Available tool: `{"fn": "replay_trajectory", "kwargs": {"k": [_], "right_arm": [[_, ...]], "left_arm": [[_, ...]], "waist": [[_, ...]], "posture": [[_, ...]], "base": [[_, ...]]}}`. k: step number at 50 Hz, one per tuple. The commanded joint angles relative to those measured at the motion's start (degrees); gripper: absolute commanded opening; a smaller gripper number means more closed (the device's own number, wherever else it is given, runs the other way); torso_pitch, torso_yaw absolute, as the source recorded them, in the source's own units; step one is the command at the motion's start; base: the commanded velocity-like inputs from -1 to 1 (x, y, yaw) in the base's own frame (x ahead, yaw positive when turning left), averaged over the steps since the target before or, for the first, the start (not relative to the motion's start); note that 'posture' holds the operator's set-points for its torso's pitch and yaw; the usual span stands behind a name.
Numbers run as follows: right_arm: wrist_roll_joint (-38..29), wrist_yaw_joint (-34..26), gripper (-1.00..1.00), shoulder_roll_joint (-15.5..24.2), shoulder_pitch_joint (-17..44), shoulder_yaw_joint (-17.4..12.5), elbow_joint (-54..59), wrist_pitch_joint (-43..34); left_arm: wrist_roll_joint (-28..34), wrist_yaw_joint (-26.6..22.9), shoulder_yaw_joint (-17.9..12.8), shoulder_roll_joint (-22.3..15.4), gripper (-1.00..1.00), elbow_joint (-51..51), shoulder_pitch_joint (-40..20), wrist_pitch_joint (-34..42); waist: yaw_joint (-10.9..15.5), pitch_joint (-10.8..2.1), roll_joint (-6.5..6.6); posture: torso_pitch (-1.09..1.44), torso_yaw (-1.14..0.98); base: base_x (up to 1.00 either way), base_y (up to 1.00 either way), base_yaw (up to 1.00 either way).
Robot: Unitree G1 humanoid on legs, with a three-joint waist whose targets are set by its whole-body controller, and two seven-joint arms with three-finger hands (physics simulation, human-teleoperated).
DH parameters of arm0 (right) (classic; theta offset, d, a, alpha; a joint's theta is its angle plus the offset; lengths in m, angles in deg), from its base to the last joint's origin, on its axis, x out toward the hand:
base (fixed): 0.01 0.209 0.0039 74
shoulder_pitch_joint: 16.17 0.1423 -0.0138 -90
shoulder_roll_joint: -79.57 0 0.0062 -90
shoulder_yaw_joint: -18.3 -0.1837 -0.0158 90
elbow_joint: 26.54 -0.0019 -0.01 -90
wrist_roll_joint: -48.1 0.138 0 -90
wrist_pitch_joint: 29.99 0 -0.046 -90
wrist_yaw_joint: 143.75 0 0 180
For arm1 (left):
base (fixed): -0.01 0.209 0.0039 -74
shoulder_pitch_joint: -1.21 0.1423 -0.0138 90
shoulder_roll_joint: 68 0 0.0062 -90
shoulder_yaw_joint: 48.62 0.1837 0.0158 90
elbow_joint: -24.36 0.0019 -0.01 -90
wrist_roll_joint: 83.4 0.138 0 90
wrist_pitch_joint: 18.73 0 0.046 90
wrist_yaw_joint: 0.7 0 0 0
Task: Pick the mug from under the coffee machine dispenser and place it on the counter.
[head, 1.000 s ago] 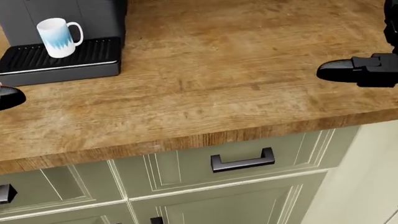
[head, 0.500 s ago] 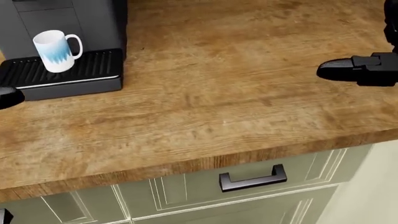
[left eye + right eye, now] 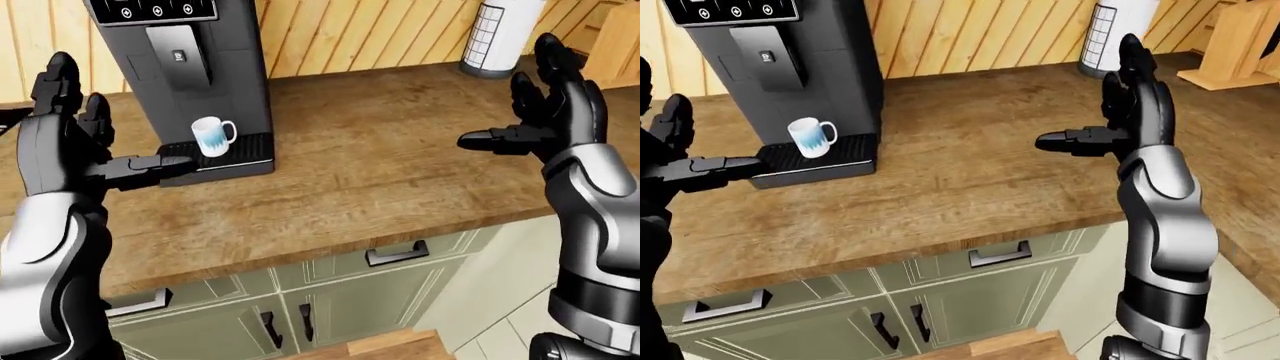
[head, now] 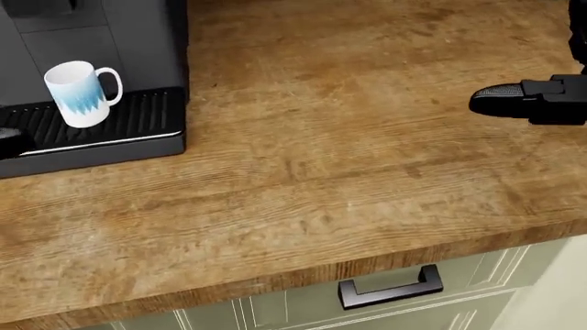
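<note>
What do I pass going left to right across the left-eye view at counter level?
Left robot hand → mug on the coffee machine drip tray → bare wooden counter → white gridded canister → right robot hand.

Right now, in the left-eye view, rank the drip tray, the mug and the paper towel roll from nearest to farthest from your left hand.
1. Drip tray: just right of the left hand, whose outstretched finger reaches its left edge.
2. Mug: standing on the tray under the dispenser, a little farther right.
3. Paper towel roll: far across the counter, top right by the wall.
</note>
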Motion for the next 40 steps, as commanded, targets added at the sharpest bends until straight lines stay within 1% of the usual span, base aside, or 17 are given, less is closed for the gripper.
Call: {"fn": "replay_trajectory", "kwargs": {"k": [1, 4, 5, 6, 7, 13, 15, 17, 19, 20, 23, 26, 28, 30, 33, 37, 40], "right_arm": [[0.3, -0.2, 1.0, 0.6, 1.7, -0.2, -2.1, 1.6], [0.3, -0.2, 1.0, 0.6, 1.8, -0.2, -1.9, 1.7], [0.3, -0.2, 1.0, 0.6, 1.8, -0.2, -1.9, 1.7], [0.3, -0.2, 1.0, 0.6, 1.8, -0.2, -1.9, 1.8], [0.3, -0.2, 1.0, 0.6, 1.8, -0.2, -1.8, 1.8], [0.3, -0.2, 1.0, 0.7, 1.9, -0.2, -1.9, 1.7], [0.3, -0.3, 1.0, 0.6, 1.7, -0.2, -2.0, 1.7], [0.3, -0.3, 1.0, 0.7, 1.9, -0.2, -2.0, 1.6], [0.3, -0.3, 1.0, 0.7, 1.9, -0.2, -2.1, 1.6], [0.3, -0.3, 1.0, 0.7, 1.8, -0.2, -2.1, 1.6], [0.3, -0.3, 1.0, 0.6, 1.7, -0.2, -2.1, 1.7], [0.3, -0.3, 1.0, 0.6, 1.7, -0.2, -2.1, 1.7], [0.3, -0.3, 1.0, 0.6, 1.7, -0.2, -2.2, 1.6], [0.3, -0.4, 1.0, 0.6, 1.7, -0.2, -2.1, 1.6], [0.3, -0.3, 1.0, 0.7, 1.9, -0.2, -2.1, 1.6], [0.4, -0.1, 1.0, 0.8, 2.2, -0.3, -1.9, 1.6], [0.6, 0.3, 1.0, 0.5, 2.1, -0.2, -1.9, 1.3]], "left_arm": [[0.4, 0.3, -1.0, -1.0, 1.0, -1.5, -1.2, -1.9], [0.4, 0.3, -1.1, -1.1, 1.0, -1.4, -1.3, -1.9], [0.3, 0.4, -1.1, -1.1, 1.0, -1.4, -1.3, -1.9], [0.3, 0.4, -1.1, -1.1, 1.0, -1.4, -1.3, -1.9], [0.3, 0.4, -1.1, -1.1, 1.0, -1.4, -1.3, -1.9], [0.2, 0.4, -1.1, -1.2, 1.0, -1.4, -1.4, -1.9], [0.3, 0.4, -1.1, -1.2, 1.0, -1.4, -1.3, -1.9], [0.3, 0.4, -1.0, -1.2, 1.0, -1.3, -1.4, -1.9], [0.3, 0.4, -1.0, -1.2, 1.0, -1.3, -1.4, -1.9], [0.4, 0.4, -1.0, -1.2, 1.0, -1.2, -1.4, -2.0], [0.3, 0.4, -1.0, -1.2, 1.0, -1.3, -1.4, -2.0], [0.3, 0.4, -1.0, -1.3, 1.0, -1.3, -1.4, -1.9], [0.3, 0.4, -1.1, -1.3, 1.0, -1.3, -1.4, -1.9], [0.3, 0.4, -1.1, -1.2, 1.0, -1.3, -1.4, -1.9], [0.2, 0.4, -1.1, -1.3, 1.0, -1.3, -1.4, -1.9], [0.2, 0.5, -1.0, -1.2, 1.0, -1.3, -1.5, -1.9], [0.3, 0.5, -0.9, -1.2, 1.0, -1.3, -1.5, -1.8]], "waist": [[0.2, -0.84, -0.05], [-0.2, -1.73, 4.23], [-0.6, -2.45, 4.72], [0.2, -1.63, 3.65], [-0.1, -1.2, 4.05], [0.4, -1.24, 0.7], [0.6, -1.23, -0.93], [0.7, -1.65, -3.82], [0.3, -1.5, -2.63], [0.5, -1.39, -3.14], [0.4, -1.71, -2.36], [0.3, -0.99, -0.66], [0.0, -0.98, 1.09], [-0.3, -1.84, 4.64], [0.1, -1.33, 3.91], [0.4, -1.5, 1.57], [1.1, -0.32, -0.33]], "posture": [[0.0, 0.0], [0.0, 0.0], [0.0, 0.0], [0.0, 0.0], [0.0, 0.0], [0.0, 0.0], [0.0, 0.0], [0.0, 0.0], [0.0, 0.0], [0.0, 0.0], [0.0, 0.0], [0.0, 0.0], [0.0, 0.0], [0.0, 0.0], [0.0, 0.0], [0.0, 0.0], [0.0, 0.0]], "base": [[0.08, 0.08, 0.0], [0.08, 0.08, 0.0], [0.09, 0.09, 0.0], [0.09, 0.08, 0.0], [0.08, 0.08, 0.0], [0.09, 0.09, 0.0], [0.08, 0.09, 0.0], [0.08, 0.08, 0.0], [0.08, 0.09, 0.0], [0.08, 0.09, 0.0], [0.08, 0.09, 0.0], [0.08, 0.09, 0.0], [0.09, 0.09, 0.0], [0.09, 0.09, 0.0], [0.07, 0.09, 0.0], [0.06, 0.09, 0.0], [0.0, 0.02, 0.0]]}}
